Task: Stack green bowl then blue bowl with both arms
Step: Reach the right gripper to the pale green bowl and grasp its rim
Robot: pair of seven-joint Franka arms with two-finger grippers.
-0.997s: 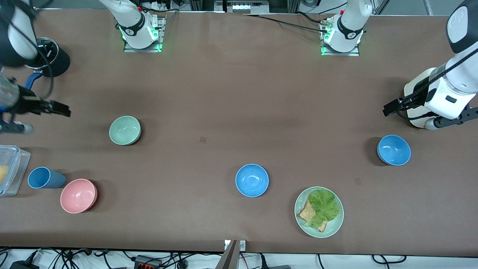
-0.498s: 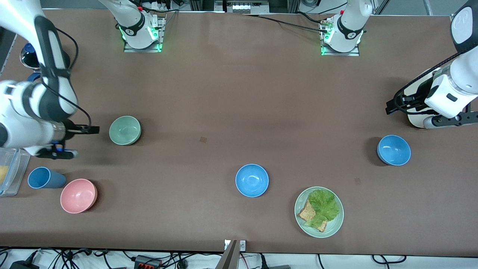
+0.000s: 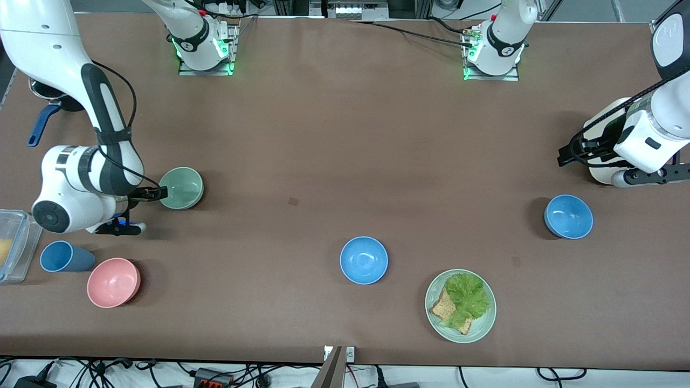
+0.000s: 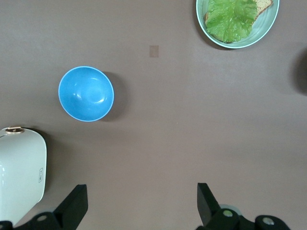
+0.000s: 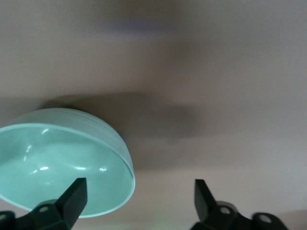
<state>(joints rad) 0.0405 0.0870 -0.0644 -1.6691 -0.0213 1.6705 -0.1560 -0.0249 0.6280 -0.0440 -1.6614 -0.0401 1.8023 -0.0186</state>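
The green bowl [image 3: 182,187] stands toward the right arm's end of the table. My right gripper [image 3: 157,194] is open at its rim; in the right wrist view one finger [image 5: 74,196] is over the green bowl [image 5: 57,158] and the other outside it, with the right gripper [image 5: 138,195] straddling the rim. One blue bowl [image 3: 364,260] sits mid-table, another blue bowl [image 3: 568,216] toward the left arm's end. My left gripper [image 3: 565,157] hangs open over bare table beside that blue bowl [image 4: 86,93], with nothing in the left gripper [image 4: 140,203].
A pink bowl [image 3: 114,282], a blue cup [image 3: 63,256] and a clear container [image 3: 13,242] lie nearer the camera than the green bowl. A plate with lettuce and toast [image 3: 485,323] sits near the front edge. A white appliance [image 3: 601,132] stands under the left arm.
My right arm has swung in across the table end and lowered its gripper to the green bowl's rim. The left arm has shifted only slightly. No bowl has moved.
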